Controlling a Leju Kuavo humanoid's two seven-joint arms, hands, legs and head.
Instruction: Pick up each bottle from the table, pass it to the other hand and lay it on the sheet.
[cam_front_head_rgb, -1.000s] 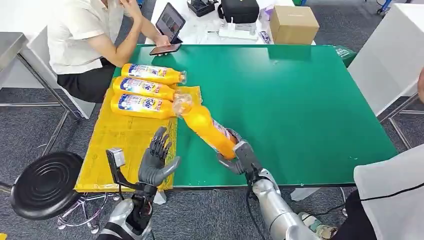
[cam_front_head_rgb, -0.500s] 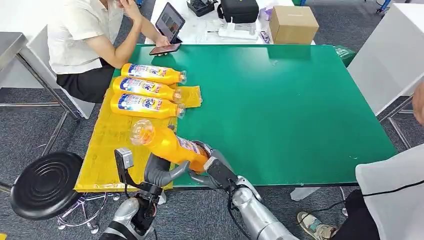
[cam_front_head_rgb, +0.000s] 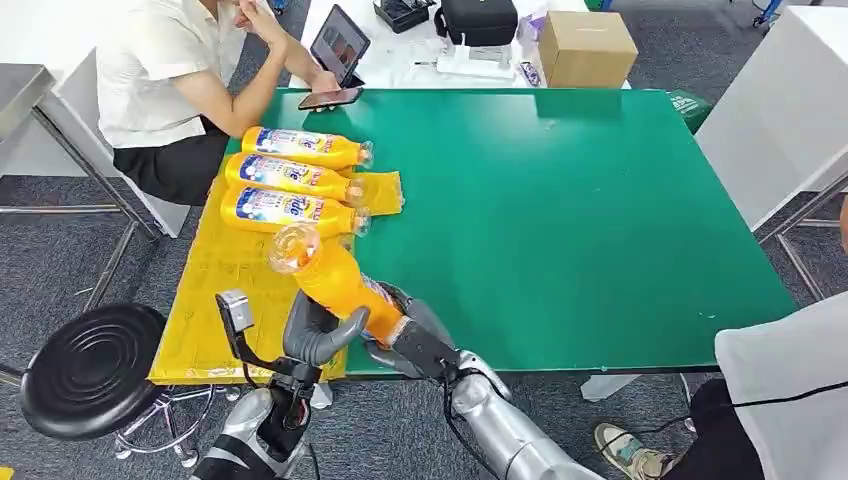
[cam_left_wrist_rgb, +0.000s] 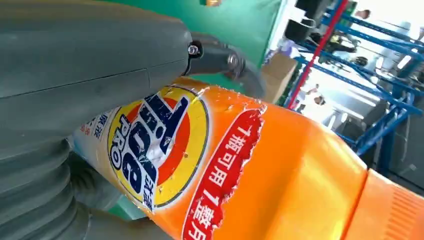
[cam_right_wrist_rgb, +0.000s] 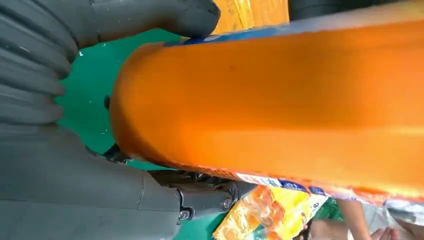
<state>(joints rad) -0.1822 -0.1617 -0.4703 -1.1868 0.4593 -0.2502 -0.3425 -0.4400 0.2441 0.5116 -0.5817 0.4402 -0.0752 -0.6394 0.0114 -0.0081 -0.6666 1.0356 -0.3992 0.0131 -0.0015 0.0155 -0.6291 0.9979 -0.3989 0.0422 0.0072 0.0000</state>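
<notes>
Bottle (cam_front_head_rgb: 335, 280) in mid-handover above the table's (cam_front_head_rgb: 600, 230) near edge, tilted, cap toward the yellow sheet (cam_front_head_rgb: 230, 290); your right hand (cam_front_head_rgb: 405, 335) grips its base, your left hand (cam_front_head_rgb: 315, 335) wraps its body, thumb across the label; three more bottles (cam_front_head_rgb: 290, 180) lie side by side on the sheet's far end.

Even, bright overhead lighting; the green table (cam_front_head_rgb: 600, 220) shows soft sheen and faint shadows. The head view is sharp, with slight bending toward its edges. In both wrist views the bottle (cam_left_wrist_rgb: 280, 170) is close, soft-focused only in the right one; the ceiling lights in the left one's background are overexposed.
</notes>
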